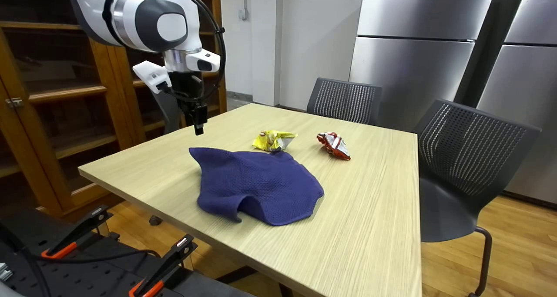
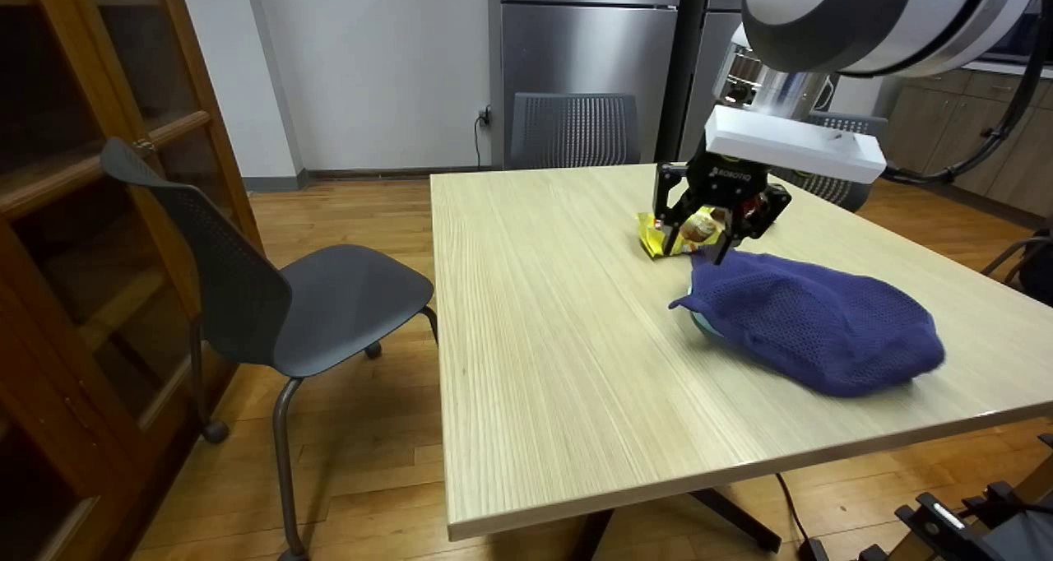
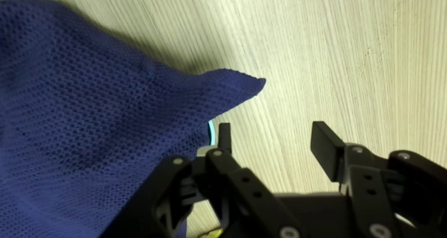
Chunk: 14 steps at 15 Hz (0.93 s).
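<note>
My gripper [image 3: 275, 140] stands open above the table, with only bare wood showing between its finger pads. A dark blue mesh cloth [image 3: 87, 109] lies to its left in the wrist view, one pointed corner stretching past the fingers. The cloth [image 1: 261, 188] is draped in a raised heap, and a thin teal rim [image 3: 211, 131] peeks out from under it; the rest of that object is covered. In an exterior view the gripper [image 2: 695, 247] hangs near the cloth's edge, in front of a crumpled yellow bag [image 2: 650, 238]. A crumpled red bag [image 1: 334, 145] lies farther off.
The light wooden table [image 1: 370, 227] carries these things. Dark grey chairs [image 1: 465, 157] [image 2: 329, 306] stand around its sides. Glass-door wooden cabinets [image 1: 65, 114] and steel refrigerators [image 1: 413, 48] are beyond. Black and orange clamps [image 1: 165, 266] sit on a dark platform near the table's edge.
</note>
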{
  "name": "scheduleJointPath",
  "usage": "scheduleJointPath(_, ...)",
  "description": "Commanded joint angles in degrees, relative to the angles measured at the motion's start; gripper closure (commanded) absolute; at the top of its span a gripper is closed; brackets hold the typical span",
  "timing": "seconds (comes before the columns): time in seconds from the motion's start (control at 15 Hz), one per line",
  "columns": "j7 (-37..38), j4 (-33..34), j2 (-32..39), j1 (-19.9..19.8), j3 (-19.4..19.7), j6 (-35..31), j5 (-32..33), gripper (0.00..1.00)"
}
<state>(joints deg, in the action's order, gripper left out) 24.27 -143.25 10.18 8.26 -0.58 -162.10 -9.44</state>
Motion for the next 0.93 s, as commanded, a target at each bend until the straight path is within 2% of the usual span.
scheduleJointPath(0.0,2.37,-1.66,-2.41,0.17,0.35,-0.42,1.44,0.06)
scheduleJointPath(0.07,1.64,-1.74,-2.67,-0.28,0.2,-0.31,0.73,0.01)
scheduleJointPath(0.53,-3.44,-2.77,-5.21,-5.35,0.56,1.39,-5.28,0.0)
scheduleJointPath(0.73,-11.85,-3.78,-7.25,-8.88,-0.29,3.59,-13.09,0.0)
scheduleJointPath(0.87,-16.72,-4.42,-8.28,-10.44,0.76,5.54,-15.3,0.0)
